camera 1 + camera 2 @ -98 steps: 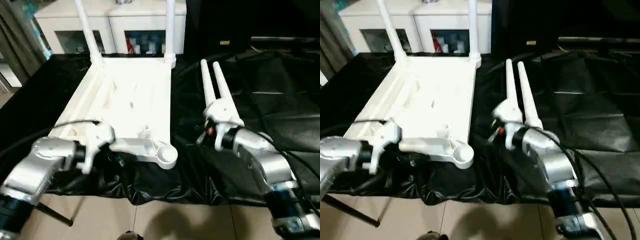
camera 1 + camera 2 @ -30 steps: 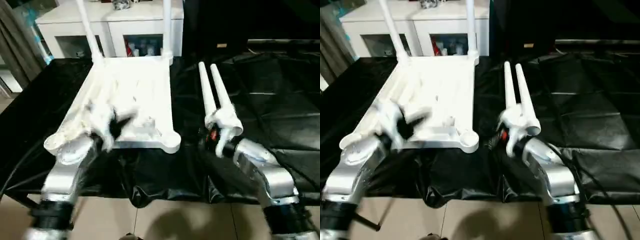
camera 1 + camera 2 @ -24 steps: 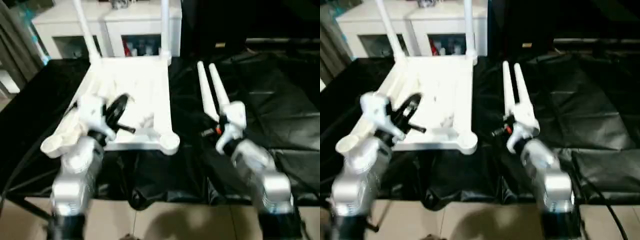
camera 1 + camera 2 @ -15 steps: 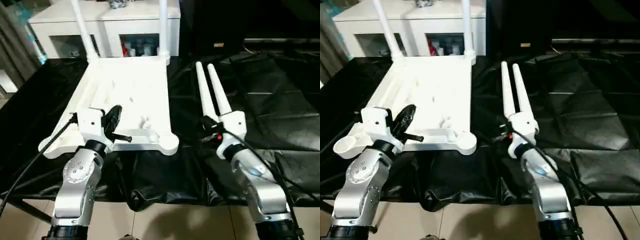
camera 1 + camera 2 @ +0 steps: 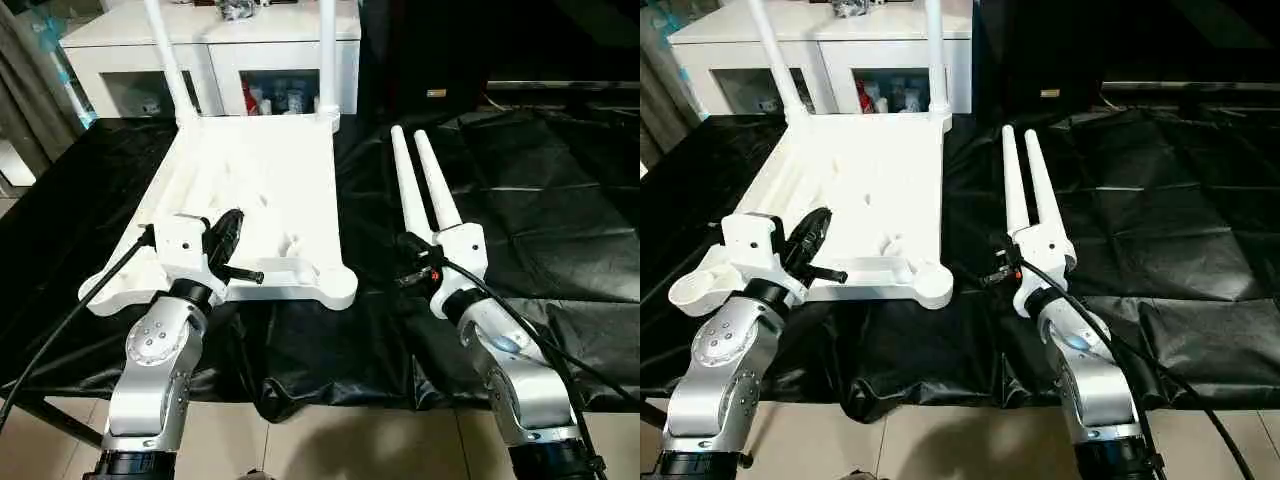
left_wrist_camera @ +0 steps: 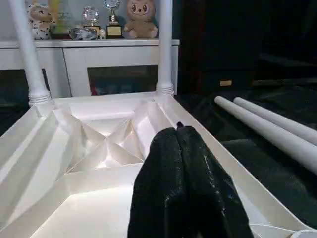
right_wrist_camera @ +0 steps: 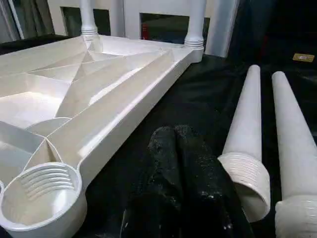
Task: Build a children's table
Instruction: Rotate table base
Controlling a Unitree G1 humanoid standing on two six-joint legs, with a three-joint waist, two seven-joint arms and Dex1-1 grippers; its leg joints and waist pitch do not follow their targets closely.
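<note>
Upside down on the black sheet (image 5: 560,200): white tabletop (image 5: 262,180), ribbed underside up, 2 legs (image 5: 325,55) standing upright in the far corner sockets in front of the white cabinets (image 5: 215,60), near right socket (image 7: 42,191) empty and threaded. Just right of it, flat and side by side on the sheet: 2 loose legs (image 5: 425,185), wide threaded ends toward the robot. Above the tabletop's near end, left gripper (image 6: 179,130) pinched fully together and empty; between tabletop and loose legs, right gripper (image 7: 174,131) likewise closed on nothing.
</note>
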